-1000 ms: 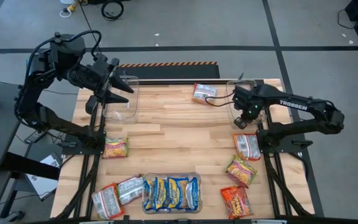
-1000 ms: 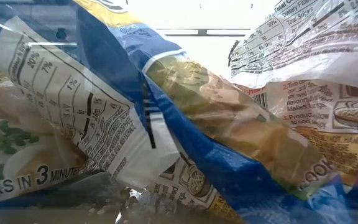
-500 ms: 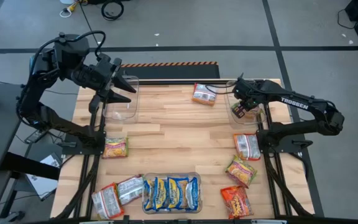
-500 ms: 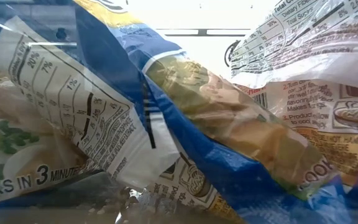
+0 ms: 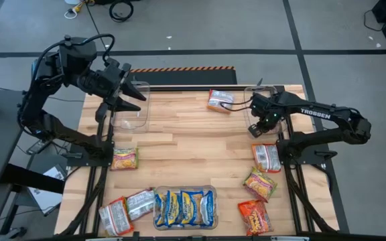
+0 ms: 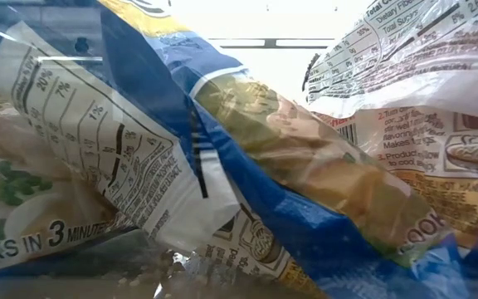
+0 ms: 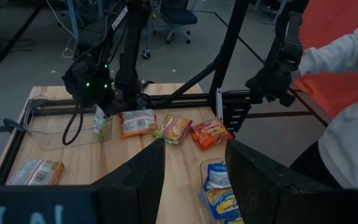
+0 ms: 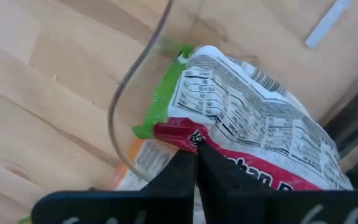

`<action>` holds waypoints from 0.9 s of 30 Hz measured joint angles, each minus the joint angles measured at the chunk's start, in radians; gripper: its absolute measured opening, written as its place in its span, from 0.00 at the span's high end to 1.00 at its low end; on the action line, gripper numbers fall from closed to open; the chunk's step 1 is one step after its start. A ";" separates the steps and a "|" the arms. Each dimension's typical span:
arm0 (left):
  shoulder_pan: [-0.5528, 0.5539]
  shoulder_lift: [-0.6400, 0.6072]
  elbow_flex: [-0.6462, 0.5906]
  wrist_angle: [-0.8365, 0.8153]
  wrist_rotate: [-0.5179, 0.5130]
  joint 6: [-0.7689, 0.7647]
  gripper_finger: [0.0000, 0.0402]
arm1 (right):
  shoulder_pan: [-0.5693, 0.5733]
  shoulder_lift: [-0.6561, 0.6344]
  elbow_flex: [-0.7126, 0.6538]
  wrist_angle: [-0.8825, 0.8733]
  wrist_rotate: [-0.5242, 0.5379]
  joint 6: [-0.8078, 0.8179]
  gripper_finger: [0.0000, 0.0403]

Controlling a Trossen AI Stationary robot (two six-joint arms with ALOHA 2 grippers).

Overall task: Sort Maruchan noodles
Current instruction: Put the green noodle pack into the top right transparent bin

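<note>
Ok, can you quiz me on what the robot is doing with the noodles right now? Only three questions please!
1. True or false: the right tool is shut on a green-edged packet.
2. In the high view, where is the bin that holds the blue-and-yellow packets? A) top left B) top right C) bottom middle
3. Fill in the gap: the left tool hovers open above a clear, see-through ___.

Key
1. True.
2. C.
3. Bin: it is the left bin.
</note>
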 joint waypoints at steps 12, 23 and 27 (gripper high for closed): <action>0.000 0.000 0.000 -0.003 0.000 0.000 0.57 | 0.000 0.000 0.003 -0.008 -0.076 0.239 0.64; 0.000 0.000 0.000 -0.037 0.000 0.002 0.57 | -0.008 0.000 0.088 -0.029 -0.002 0.261 0.46; 0.000 0.000 0.000 -0.042 0.000 0.011 0.57 | -0.010 -0.015 0.089 0.010 0.031 0.236 0.47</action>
